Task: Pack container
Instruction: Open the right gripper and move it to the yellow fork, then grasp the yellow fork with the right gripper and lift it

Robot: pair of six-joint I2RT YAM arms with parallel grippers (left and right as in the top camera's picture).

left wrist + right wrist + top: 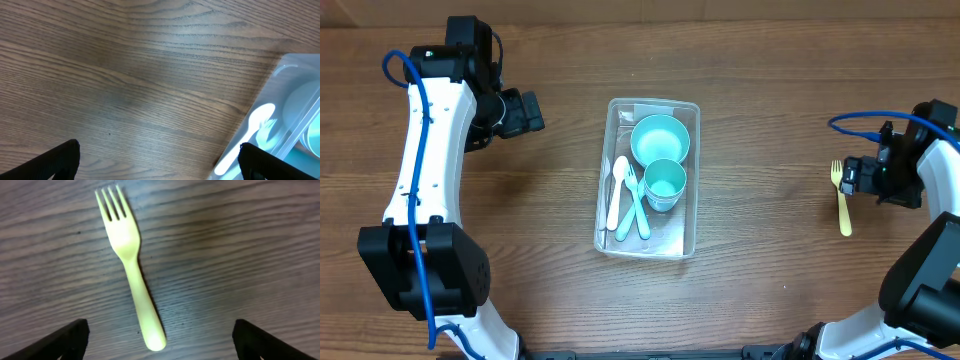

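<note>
The container (670,238) stood in the middle of the table (770,90), with its long side pointing away from the robot. Inside it were a teal bowl (660,138) at the far end and a teal cup (665,183) just in front of it. A white spoon (617,190) and a teal fork (635,200) lay side by side along the left wall.

The left gripper (525,112) was to the left of the container, well apart from it. Its fingers (60,160) were spread wide and held nothing.

The right gripper (855,178) was over a yellow fork (131,265) that lay flat on the table far to the right. Its fingers (70,335) were also spread, one on each side of the handle, not touching it.
</note>
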